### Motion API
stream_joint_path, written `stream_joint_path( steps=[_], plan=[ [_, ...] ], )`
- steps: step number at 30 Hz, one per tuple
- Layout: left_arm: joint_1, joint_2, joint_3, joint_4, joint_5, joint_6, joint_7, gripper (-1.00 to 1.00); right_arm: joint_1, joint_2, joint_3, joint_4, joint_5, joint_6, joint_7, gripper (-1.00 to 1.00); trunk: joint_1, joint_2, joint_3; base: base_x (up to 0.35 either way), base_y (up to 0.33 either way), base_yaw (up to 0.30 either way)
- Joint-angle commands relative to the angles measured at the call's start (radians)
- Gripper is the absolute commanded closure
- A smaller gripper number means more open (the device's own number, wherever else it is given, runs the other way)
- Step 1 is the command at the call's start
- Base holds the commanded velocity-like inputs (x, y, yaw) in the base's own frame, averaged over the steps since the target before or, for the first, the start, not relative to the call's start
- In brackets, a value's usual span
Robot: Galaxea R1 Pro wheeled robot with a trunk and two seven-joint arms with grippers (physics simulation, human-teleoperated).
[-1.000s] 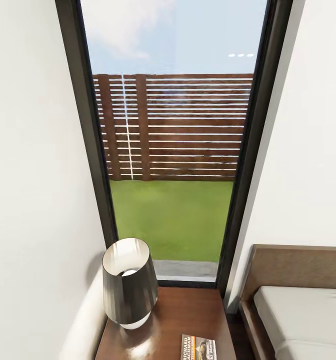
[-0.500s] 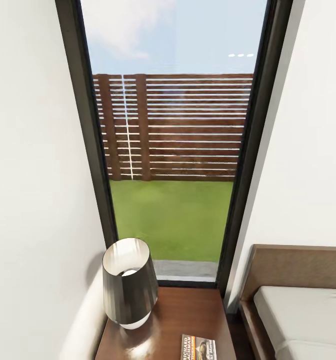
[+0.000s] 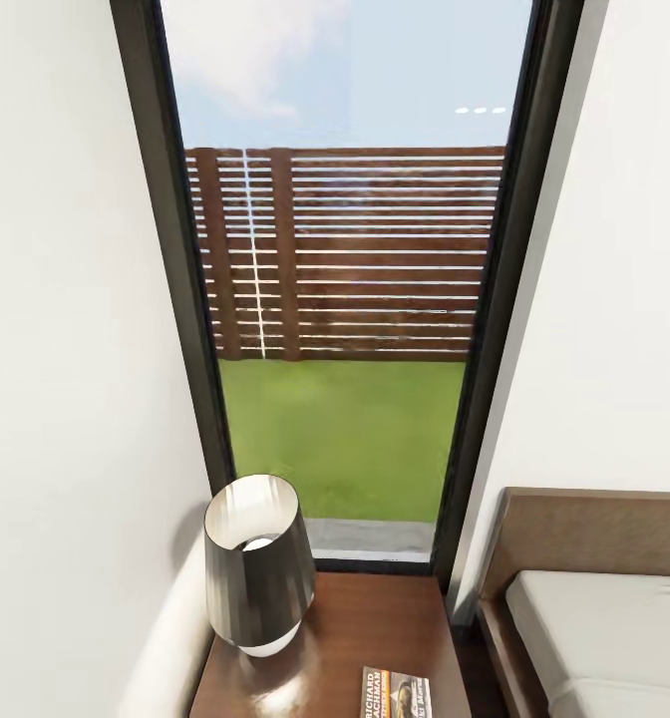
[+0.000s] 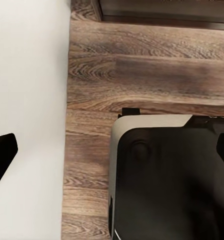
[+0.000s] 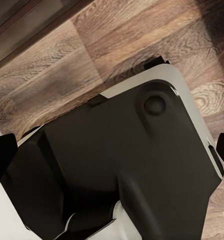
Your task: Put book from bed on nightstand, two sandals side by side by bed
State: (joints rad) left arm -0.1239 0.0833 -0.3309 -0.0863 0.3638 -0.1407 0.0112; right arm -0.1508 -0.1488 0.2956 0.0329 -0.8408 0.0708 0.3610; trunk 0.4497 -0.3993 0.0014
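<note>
Bedroom window (image 3: pixel 345 299), book (image 3: pixel 396 693) on nightstand (image 3: pixel 375 618) cut off, both claws spread wide, holding nothing

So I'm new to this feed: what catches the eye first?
The tall black-framed window fills the middle, showing a slatted wooden fence and grass. Below it a dark lamp stands on the nightstand, with the book lying at its near edge. The bed sits at lower right.

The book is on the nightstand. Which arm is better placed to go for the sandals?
Right, tentatively: the bed lies on that side. Otherwise equal: left gripper and right gripper both hang open over the base.
</note>
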Motion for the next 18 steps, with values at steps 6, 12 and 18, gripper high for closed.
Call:
stream_joint_path(
  steps=[6, 12, 18],
  plan=[
    [0.0, 0.001, -0.008, 0.0, 0.008, -0.003, 0.001, -1.0, -0.001, 0.0, 0.007, 0.003, -0.011, 0.003, 0.006, -1.0, 0.0, -0.001, 0.0, 0.0, 0.0, 0.0],
    [0.0, 0.0, -0.008, 0.0, 0.007, -0.003, 0.001, -1.0, -0.001, 0.0, 0.007, 0.003, -0.011, 0.003, 0.006, -1.0, 0.0, -0.001, 0.0, 0.0, 0.0, 0.0],
    [0.0, 0.0, -0.009, 0.0, 0.007, -0.003, 0.001, -1.0, -0.001, 0.0, 0.007, 0.003, -0.011, 0.003, 0.006, -1.0, 0.0, -0.001, 0.0, 0.0, 0.0, 0.0]
  ],
)
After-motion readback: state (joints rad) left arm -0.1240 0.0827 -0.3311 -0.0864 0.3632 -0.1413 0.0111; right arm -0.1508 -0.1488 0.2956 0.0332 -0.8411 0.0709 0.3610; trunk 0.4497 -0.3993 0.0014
